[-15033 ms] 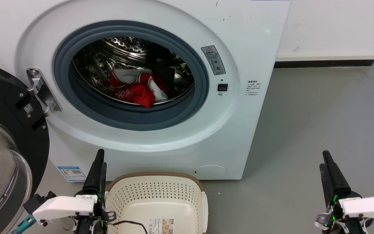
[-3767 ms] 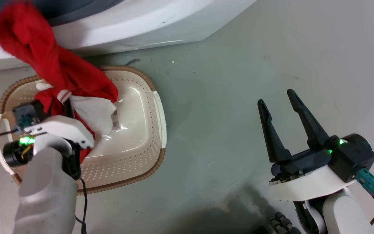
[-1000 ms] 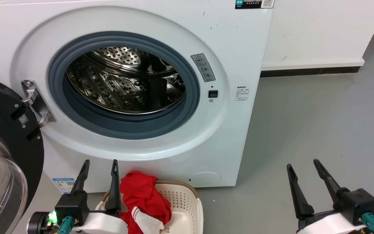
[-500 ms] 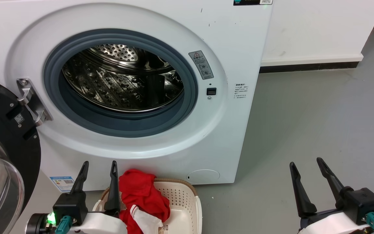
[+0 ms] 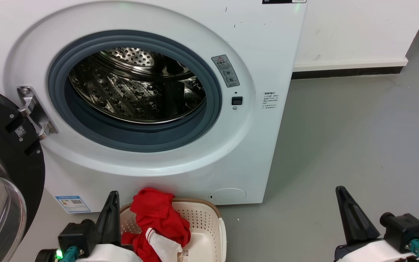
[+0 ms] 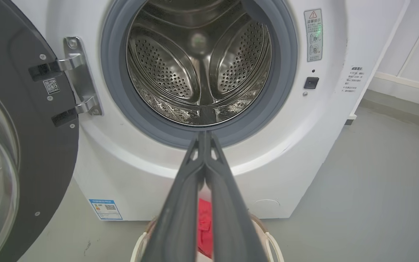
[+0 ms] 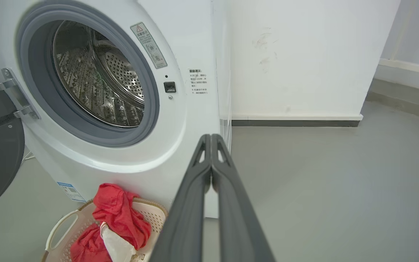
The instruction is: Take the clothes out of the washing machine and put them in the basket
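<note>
— One red jersey [image 5: 158, 214], and it's in the laundry basket [image 5: 206, 222], on the floor [image 5: 340, 127] right under the washing machine [image 5: 264, 54]. I can't see any cloth in the steel drum [image 5: 136, 91] from here.
— How would it handle if it needed shifting?
— Light and floppy, I'd guess. It has no stiffness, so it will sag wherever it isn't held. Not slippery, and nothing to break. I'd pinch the high red fold bunched over the rim on the machine side, because that hump stands clear of the plastic.
— Which way does it lie?
— It's crumpled, but its length runs from that rim down toward the robot, ending in a white panel [image 5: 164, 249] low in the basket. It keeps to the basket's left half.
— And the pincers?
— The left pincer [image 6: 204, 138] is clenched on nothing, fingers pressed together, near the basket's left edge. The right pincer [image 7: 210, 140] is clenched and empty too, well apart over the floor.
</note>
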Available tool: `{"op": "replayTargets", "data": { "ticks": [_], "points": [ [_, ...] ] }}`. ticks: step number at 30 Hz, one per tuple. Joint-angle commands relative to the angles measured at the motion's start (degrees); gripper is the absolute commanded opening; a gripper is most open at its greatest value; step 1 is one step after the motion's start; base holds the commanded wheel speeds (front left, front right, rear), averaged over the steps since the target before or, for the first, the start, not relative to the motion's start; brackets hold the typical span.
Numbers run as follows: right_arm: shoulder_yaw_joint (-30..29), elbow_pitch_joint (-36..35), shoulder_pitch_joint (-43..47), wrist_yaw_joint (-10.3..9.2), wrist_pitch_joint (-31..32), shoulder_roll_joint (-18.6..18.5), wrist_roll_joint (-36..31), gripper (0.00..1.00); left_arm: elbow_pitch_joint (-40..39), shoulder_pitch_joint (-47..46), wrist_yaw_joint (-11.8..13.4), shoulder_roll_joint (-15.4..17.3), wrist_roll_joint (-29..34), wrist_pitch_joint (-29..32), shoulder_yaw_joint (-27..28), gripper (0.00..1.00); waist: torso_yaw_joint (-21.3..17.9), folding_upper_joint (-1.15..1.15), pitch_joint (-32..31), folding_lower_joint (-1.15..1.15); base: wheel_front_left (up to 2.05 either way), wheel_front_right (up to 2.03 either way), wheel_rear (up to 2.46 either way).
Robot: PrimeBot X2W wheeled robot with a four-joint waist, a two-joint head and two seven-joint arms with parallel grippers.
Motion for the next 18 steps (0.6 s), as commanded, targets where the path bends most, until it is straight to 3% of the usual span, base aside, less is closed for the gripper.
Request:
{"op": "replayTargets", "data": {
  "ticks": [1, 18],
  "points": [
    [-0.04, -0.44, -0.44, 0.0, -0.12, -0.27, 3.61, 0.0, -0.67, -0.94, -0.26, 0.1, -3.35, 0.26, 0.19, 0.0, 0.04, 0.0, 0.01, 0.0, 0.0, 0.0, 0.0],
    [-0.63, 5.13, -4.38, -0.01, 0.51, -1.58, 24.75, 0.0, 3.92, -4.15, -2.36, 0.78, -23.99, 2.14, 1.04, 0.0, 0.36, 0.0, 0.17, 0.0, 0.0, 0.0, 0.0]
  ]
}}
